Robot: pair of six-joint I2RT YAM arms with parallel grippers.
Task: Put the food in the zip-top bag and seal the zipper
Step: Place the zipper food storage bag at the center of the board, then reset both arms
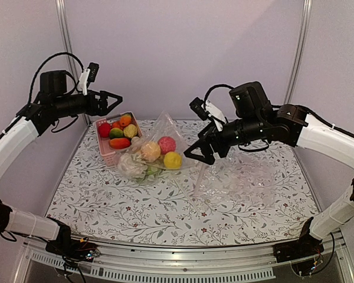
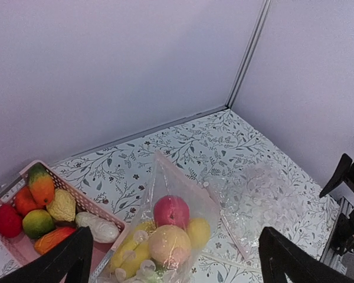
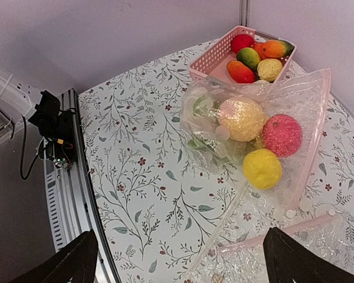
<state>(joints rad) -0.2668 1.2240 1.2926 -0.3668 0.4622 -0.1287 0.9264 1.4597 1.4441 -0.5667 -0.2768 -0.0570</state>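
Note:
The zip-top bag (image 1: pixel 160 134) stands slumped on the table beside the basket, one corner peaked upward. Inside it lies food: a pink-red ball (image 1: pixel 167 144), a yellow lemon (image 1: pixel 172 160), a pale peach ball (image 1: pixel 150 151) and yellow and greenish pieces (image 2: pixel 130 253). Its pale pinkish zipper (image 3: pixel 310 156) runs along one edge; whether it is pressed together I cannot tell. My left gripper (image 1: pixel 115 105) (image 2: pixel 175 230) hangs open high above the basket and the bag. Just right of the bag, my right gripper (image 1: pixel 196 158) (image 3: pixel 182 233) is open and holds nothing.
A pink slatted basket (image 1: pixel 105 154) at the back left holds several more toy fruits (image 1: pixel 119 132). A crinkled clear bag (image 1: pixel 248 177) with its own pink strip (image 3: pixel 283 236) lies flat to the right. Walls close the back and both sides.

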